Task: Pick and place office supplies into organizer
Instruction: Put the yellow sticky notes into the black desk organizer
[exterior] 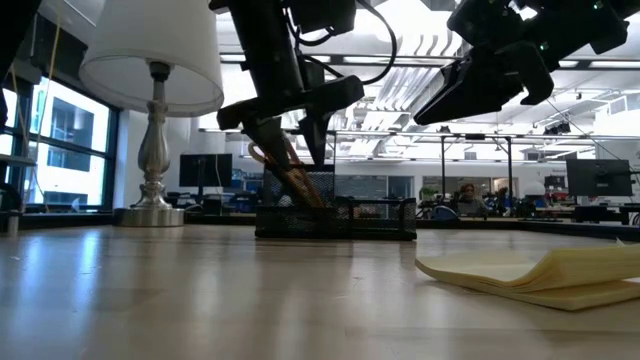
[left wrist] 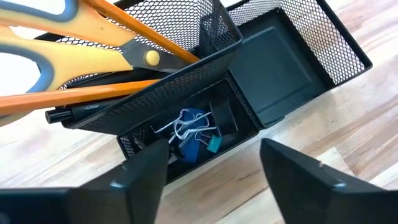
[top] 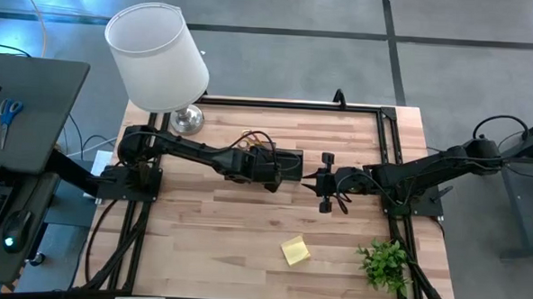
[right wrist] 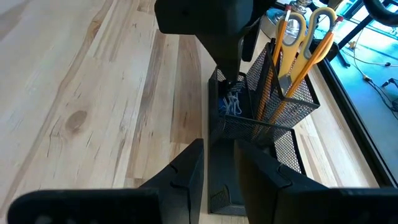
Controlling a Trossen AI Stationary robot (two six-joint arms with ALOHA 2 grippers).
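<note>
The black mesh organizer (left wrist: 273,68) stands mid-table (top: 290,161). Its tall cup holds yellow-handled scissors (left wrist: 93,50), orange pencils (left wrist: 81,93) and a dark pen (left wrist: 74,113), all leaning on the rim. Binder clips (left wrist: 189,130) and a small blue eraser (left wrist: 213,144) lie in its small low compartment. My left gripper (left wrist: 214,180) hangs open just above that compartment, with nothing between its fingers. My right gripper (right wrist: 219,174) waits right of the organizer, its fingers a narrow gap apart and holding nothing. A yellow sticky-note pad (top: 295,250) lies flat on the table nearer the front edge.
A white-shaded lamp (top: 158,59) stands at the far left corner, and a small green plant (top: 388,265) at the near right corner. Bare wood lies between the organizer and the sticky-note pad (exterior: 540,275). A side desk with blue-handled scissors (top: 8,113) is off to the left.
</note>
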